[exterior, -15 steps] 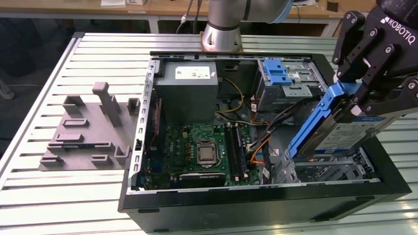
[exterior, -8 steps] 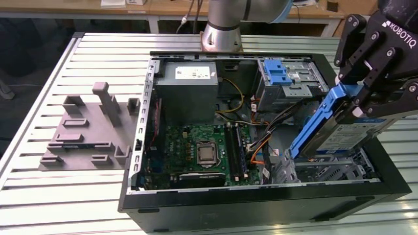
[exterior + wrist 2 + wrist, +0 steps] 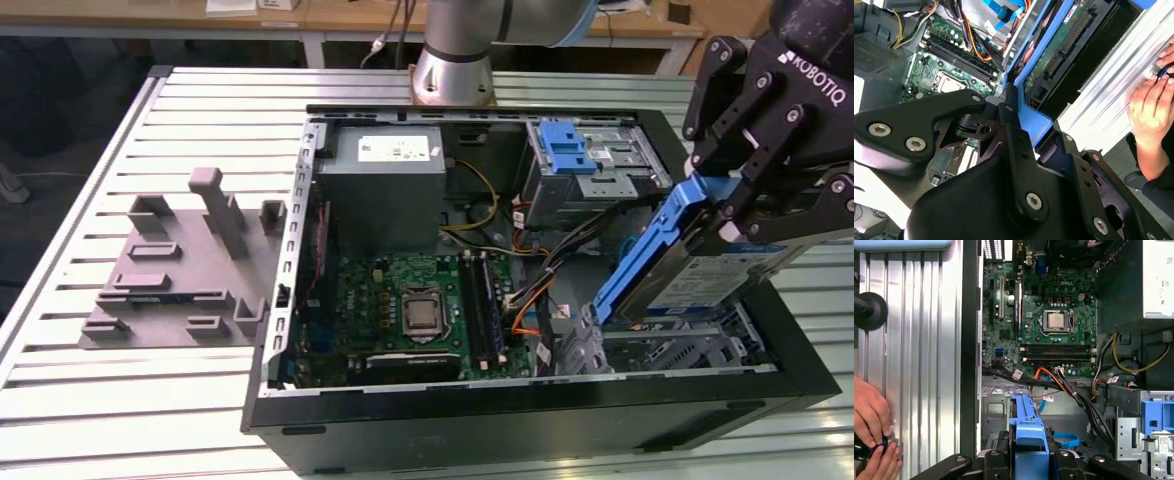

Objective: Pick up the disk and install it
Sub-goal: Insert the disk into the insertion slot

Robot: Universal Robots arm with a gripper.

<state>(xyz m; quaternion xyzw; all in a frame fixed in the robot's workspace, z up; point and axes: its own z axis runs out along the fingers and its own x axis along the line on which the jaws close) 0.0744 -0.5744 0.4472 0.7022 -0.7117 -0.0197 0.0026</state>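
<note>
At the left of the exterior view, a grey moulded fixture (image 3: pixel 174 265) lies on the slatted table (image 3: pixel 80 400), well apart from the work. In the middle of the frame stands the open computer case (image 3: pixel 534 420). The motherboard (image 3: pixel 400 310) lies flat on its floor and the grey power supply (image 3: pixel 387 190) sits above it in the picture. Right of the power supply, near the upper middle, a ridged blue latch (image 3: pixel 574 150) tops the metal drive cage.

At the right edge, the gripper (image 3: pixel 731 205) has its fingers closed tight on the upper end of the disk (image 3: pixel 707 275), so the disk is off the table and fully carried. The disk hangs tilted. Its long axis runs from the fingers at the upper right down toward the lower left, and the blue rail (image 3: pixel 654 250) along its edge marks that line. Its lower end dips inside the case wall over the drive bay (image 3: pixel 667 345) in the case's lower right corner. It is near the orange and black cables, and I cannot tell whether it touches them.

I judge the disk to be angled into the bay rather than lying level with it, so it is not yet seated. In the second wrist view the disk (image 3: pixel 1054 55) slopes straight away from the gripper (image 3: pixel 1014 115). A person's hand (image 3: pixel 1149 110) rests on the table outside the case.
</note>
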